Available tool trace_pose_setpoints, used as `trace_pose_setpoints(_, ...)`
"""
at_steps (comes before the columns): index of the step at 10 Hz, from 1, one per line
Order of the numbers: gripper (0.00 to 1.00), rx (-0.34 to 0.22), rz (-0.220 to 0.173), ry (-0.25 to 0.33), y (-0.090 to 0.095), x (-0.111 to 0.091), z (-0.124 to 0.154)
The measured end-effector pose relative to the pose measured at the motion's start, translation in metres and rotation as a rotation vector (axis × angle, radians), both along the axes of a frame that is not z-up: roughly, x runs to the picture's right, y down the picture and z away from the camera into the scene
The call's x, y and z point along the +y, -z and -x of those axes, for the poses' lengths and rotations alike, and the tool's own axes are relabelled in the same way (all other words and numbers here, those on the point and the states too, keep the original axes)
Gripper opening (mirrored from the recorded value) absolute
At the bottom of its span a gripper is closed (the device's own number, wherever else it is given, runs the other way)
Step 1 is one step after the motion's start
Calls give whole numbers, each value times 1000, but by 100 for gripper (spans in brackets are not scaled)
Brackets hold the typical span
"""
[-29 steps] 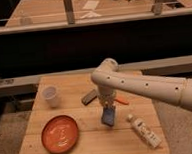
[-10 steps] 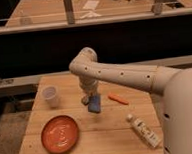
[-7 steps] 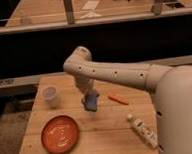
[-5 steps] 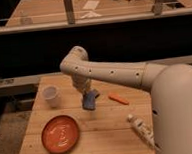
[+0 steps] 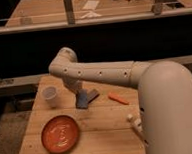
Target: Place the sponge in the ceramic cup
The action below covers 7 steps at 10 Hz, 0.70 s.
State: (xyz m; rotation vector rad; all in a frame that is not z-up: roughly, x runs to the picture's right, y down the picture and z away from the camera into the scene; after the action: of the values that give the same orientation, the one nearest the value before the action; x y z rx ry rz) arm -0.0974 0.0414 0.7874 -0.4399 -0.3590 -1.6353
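Sponge in claw near cup

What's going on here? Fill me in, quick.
The robot's arm reaches across the wooden table. Its tool is shut on the blue sponge, holding it near the middle of the table, to the right of the white ceramic cup. The sponge is not yet in the cup. A dark grey bar and an orange stick lie to the sponge's right. An orange plate sits near the front edge, and the arm partly hides a white bottle.
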Motion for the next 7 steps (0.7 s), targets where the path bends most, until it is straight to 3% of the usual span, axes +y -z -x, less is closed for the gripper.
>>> trace_pose_setpoints(5,3,-38,-42,58,-9,-9,41)
trace_pose_setpoints(7,3,-38,-54,78,-12,-12,43)
